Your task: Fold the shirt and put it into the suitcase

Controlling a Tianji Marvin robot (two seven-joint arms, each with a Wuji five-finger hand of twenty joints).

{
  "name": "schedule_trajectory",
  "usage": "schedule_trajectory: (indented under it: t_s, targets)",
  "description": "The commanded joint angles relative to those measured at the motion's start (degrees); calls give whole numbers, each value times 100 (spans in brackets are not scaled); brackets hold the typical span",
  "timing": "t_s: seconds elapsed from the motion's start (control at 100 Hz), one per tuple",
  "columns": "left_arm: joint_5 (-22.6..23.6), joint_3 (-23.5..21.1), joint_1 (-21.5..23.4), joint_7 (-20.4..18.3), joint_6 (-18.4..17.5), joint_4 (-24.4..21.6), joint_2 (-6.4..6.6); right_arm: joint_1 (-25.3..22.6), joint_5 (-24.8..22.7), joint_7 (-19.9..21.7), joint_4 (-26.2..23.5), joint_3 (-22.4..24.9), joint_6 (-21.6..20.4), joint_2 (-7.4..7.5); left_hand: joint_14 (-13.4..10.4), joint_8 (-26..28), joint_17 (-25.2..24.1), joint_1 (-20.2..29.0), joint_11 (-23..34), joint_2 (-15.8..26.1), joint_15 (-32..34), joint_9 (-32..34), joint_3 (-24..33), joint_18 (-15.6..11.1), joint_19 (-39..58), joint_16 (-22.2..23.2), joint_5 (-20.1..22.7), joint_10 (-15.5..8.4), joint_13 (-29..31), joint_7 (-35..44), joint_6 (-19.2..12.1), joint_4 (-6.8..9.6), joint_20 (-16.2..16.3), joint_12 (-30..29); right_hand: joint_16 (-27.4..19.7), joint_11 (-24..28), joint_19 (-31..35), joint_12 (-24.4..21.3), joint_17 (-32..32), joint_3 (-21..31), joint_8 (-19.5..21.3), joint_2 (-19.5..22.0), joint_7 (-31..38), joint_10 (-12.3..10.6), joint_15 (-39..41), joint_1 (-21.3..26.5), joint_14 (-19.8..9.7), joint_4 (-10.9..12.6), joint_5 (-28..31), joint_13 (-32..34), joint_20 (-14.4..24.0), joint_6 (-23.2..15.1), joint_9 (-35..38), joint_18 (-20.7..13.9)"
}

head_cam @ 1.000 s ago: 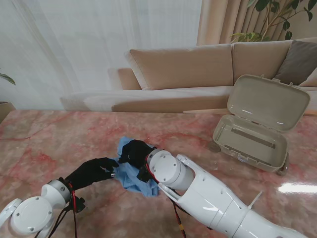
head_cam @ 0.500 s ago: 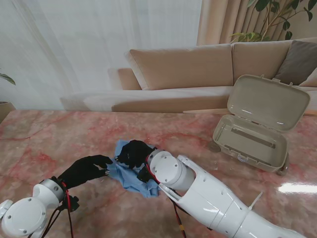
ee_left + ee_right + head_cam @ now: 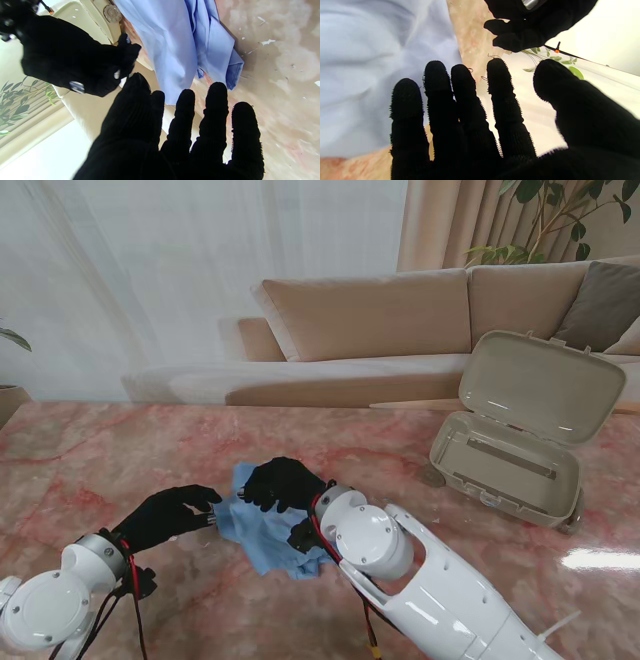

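Seen from the stand, two white jointed arms rise from the near corners, each ending in a black knitted glove. The left hand (image 3: 165,515) reaches toward the left edge of a light blue shirt (image 3: 262,532), which lies crumpled in a loose heap on the pink marbled table (image 3: 90,460), about the middle of the near half. The right hand (image 3: 283,483) sits over the shirt's farther edge. This view does not settle whether either hand grips cloth. The wrist cameras show more. Along the left hand's fingers (image 3: 183,117), all five are stretched out straight and slightly apart, with nothing held; the shirt (image 3: 175,47) is just beyond the fingertips, thin smooth fabric folded over itself with a hemmed corner, and the other gloved hand (image 3: 72,60) is curled close beside it. Along the right hand's fingers (image 3: 460,105), the digits are also extended and spread, thumb well apart, holding nothing; pale blue cloth (image 3: 370,62) with soft wrinkles fills the space past them, and the left hand (image 3: 530,22) shows beyond. Only these close views reveal the gloves' ribbed, bristly knit. Farther off, at the right of the stand's view, a beige hard-shell suitcase (image 3: 520,440) with rounded corners stands open, lid raised, well apart from the shirt. Beyond the table are a tan sofa (image 3: 400,320) and sheer white curtains (image 3: 150,270).
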Motion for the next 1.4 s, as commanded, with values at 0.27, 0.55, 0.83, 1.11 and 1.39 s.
schedule_trajectory:
  t_s: [0.27, 0.55, 0.83, 1.11, 1.39]
  targets:
    - [-113, 226, -494, -117, 36, 105, 24, -1044, -460, 381, -921, 928, -460, 458, 112, 54, -13, -34, -110, 264, -120, 15, -204, 119, 8, -68, 92, 18, -7, -95, 15, 153, 10, -19, 44, 5, -10, -10, -34, -350, 205, 247, -143, -67, 202, -223, -44, 49, 65, 2, -32, -17, 36, -78]
    - [-280, 663, -1116, -221, -107, 229, 46, -1720, -793, 610, -1275, 1480, -856, 638, 79, 64, -13, -29, -103, 255, -124, 10, -206, 119, 7, -71, 81, -11, 8, -88, 4, 150, 10, -17, 7, -118, -302, -15, -102, -560, 287, 348, -280, -60, 30, -170, -88, 110, 92, -54, -154, -24, 58, -377]
    - [-648, 1269, -1856, -367, -130, 646, 46, -1830, -571, 699, -1192, 1472, -1054, 654, 49, 78, 24, -14, -86, 247, -130, -3, -200, 115, 10, -71, 56, -40, 15, -59, -16, 151, 8, -11, -71, -165, -545, -12, -189, -645, 334, 419, -356, -44, -128, -129, -113, 137, 110, -56, -369, -2, 54, -586]
    - [-836, 1718, -2385, -507, -223, 1320, 42, -1774, -322, 785, -972, 1318, -1171, 648, 47, 80, 22, 5, -63, 240, -120, -12, -189, 109, -3, -64, 25, -44, 15, -21, -35, 157, 3, -6, -77, -124, -524, 3, -158, -638, 356, 417, -337, -34, -112, -95, -119, 138, 137, -24, -474, 9, 81, -643]
    - [-806, 1894, -2619, -631, -273, 1882, 57, -1611, -20, 893, -613, 1079, -1260, 627, 40, 80, 15, 43, -26, 226, -109, -24, -173, 98, -5, -59, -3, -59, 9, 35, -31, 164, 5, 4, -86, -61, -465, 11, -113, -579, 351, 391, -278, -54, -70, -79, -141, 117, 146, 19, -570, 10, 106, -696]
